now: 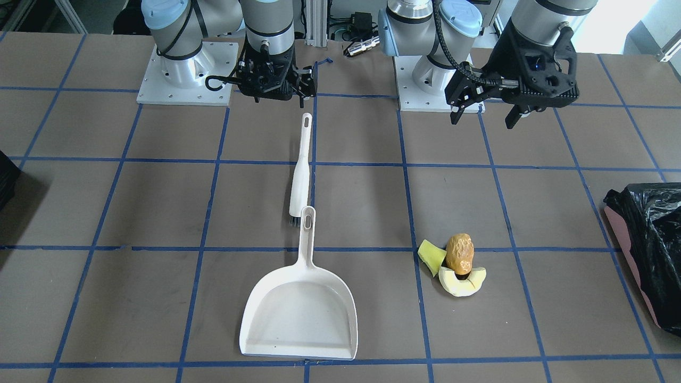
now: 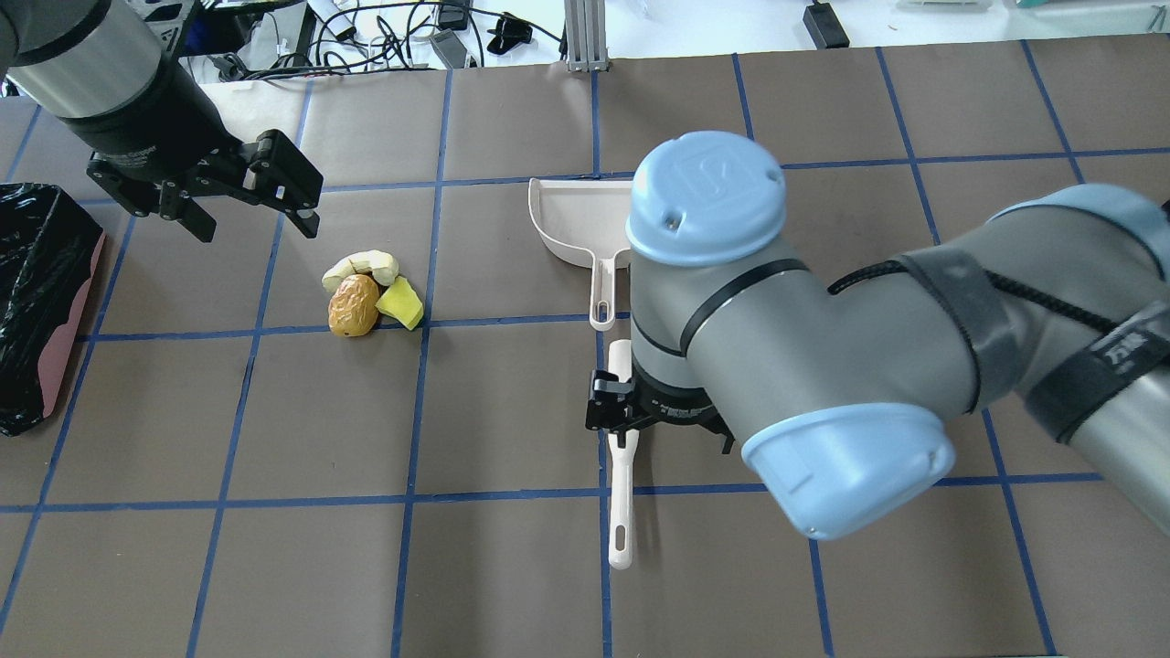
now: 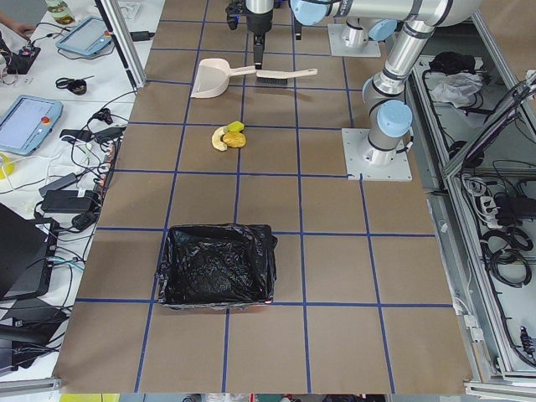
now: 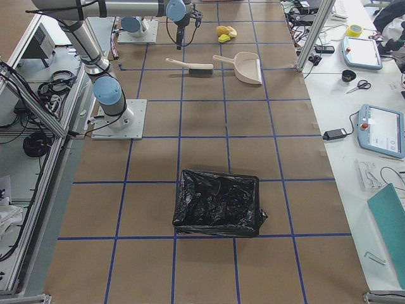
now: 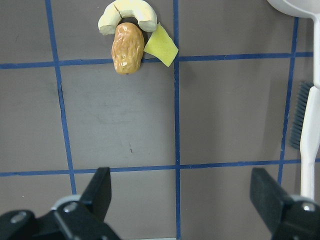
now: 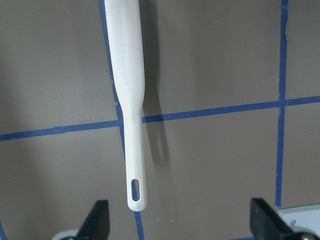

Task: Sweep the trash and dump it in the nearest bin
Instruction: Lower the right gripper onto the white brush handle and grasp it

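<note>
The trash lies in one cluster: a brown wrinkled lump [image 1: 459, 254], a yellow-green wedge [image 1: 431, 257] and a pale curved rind [image 1: 462, 282]. It also shows in the left wrist view, lump [image 5: 126, 48], wedge [image 5: 161, 46] and rind [image 5: 125, 10]. The black-bagged pink bin [image 1: 649, 239] stands at the table's end on my left [image 2: 41, 274]. My left gripper [image 1: 484, 114] hangs open and empty above the table, between my base and the trash [image 5: 180, 185]. My right gripper [image 1: 274, 93] is open and empty over the white brush's handle [image 6: 127, 75].
The white brush [image 1: 301, 170] lies flat, bristles toward the cream dustpan [image 1: 298, 314], whose handle end touches it. A second black-bagged bin [image 4: 218, 202] stands at the table's other end. Blue tape lines grid the brown table.
</note>
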